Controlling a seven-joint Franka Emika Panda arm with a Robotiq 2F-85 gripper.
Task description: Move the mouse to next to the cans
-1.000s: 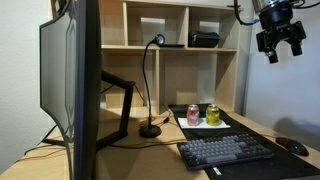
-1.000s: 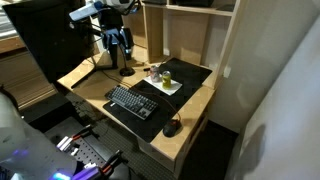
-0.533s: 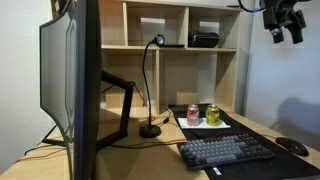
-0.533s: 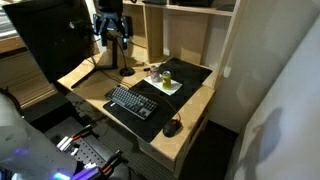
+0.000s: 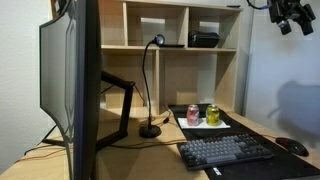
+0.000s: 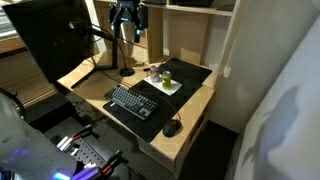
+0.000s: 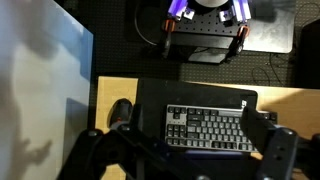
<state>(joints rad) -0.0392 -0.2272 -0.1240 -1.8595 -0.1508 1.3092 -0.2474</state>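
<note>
the gripper [image 5: 293, 14] hangs high over the desk [image 6: 198, 105], level with the top of the shelving [image 5: 175, 60]. its jaws are spread wide and hold nothing. in the wrist view its dark fingers [image 7: 95, 150] stand far apart at the bottom edge of the frame, and the keyboard on the desk mat shows in the gap between them.

far below the gripper lies the mouse [image 5: 292, 145], a small black dome near the front corner of the desk. it sits by the edge of the black desk mat [image 6: 187, 72]. it is just off one short end of the dark grey keyboard [image 5: 226, 151], near it but not touching. in the wrist view the mouse shows under the gripper and off toward one finger, with the keyboard stretched across beneath the open jaws.

the pinkish-red can [image 5: 193, 114] and the yellow-green can [image 5: 213, 114] stand upright and close together on a white sheet [image 5: 205, 125]. they are also well below the gripper, behind the keyboard on the shelving side. the cans are well apart from the mouse.

farther from the gripper, past the cans, a gooseneck stand [image 5: 150, 131] rises from a round base. a large dark monitor [image 5: 70, 80] stands on its arm at the far end of the desk. a black box [image 5: 204, 39] sits in an upper shelf compartment, slightly lower than the gripper.
</note>
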